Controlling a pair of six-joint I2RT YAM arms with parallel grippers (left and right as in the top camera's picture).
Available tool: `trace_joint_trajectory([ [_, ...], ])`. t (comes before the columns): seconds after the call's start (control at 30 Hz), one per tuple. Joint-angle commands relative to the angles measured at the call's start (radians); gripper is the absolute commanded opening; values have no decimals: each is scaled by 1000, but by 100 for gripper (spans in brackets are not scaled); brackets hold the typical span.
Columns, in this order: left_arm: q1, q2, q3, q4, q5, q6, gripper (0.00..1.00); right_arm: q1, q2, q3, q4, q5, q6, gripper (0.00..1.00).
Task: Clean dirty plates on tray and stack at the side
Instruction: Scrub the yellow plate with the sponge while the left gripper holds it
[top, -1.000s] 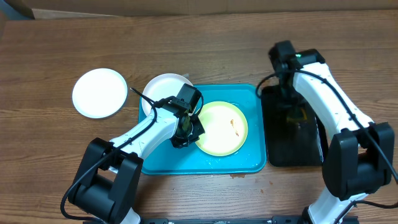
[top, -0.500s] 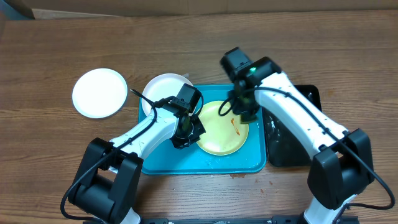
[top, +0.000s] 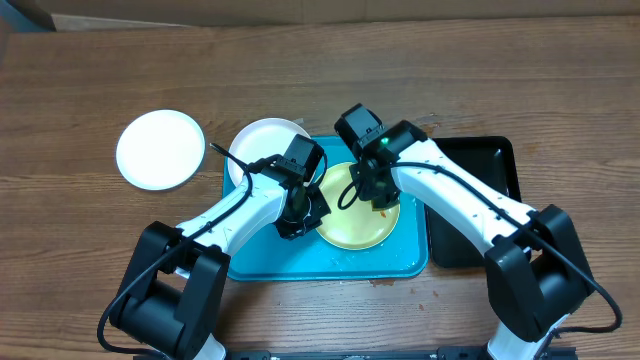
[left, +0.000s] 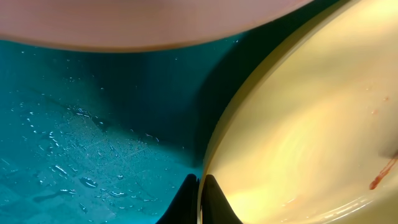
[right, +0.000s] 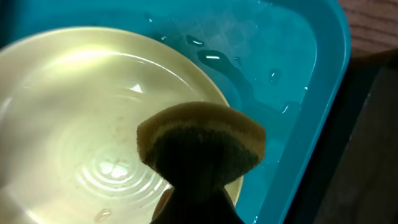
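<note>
Both grippers clamped, over the yellow plate

The left gripper (left: 200, 198) pinches the pale yellow plate (top: 358, 205) at its rim; the right gripper (right: 198, 199) is closed on a sponge (right: 202, 142) just above that plate's red smear (left: 382, 175). Beneath lies the wet turquoise tray (top: 400, 262); two white plates (top: 160, 149) sit beyond the left jaws.
</note>
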Motion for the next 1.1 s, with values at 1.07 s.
trace_joint_trajectory([
  [1.07, 6, 10, 10, -3, 4, 3, 4, -104, -4, -303, 322, -413, -82, 4],
])
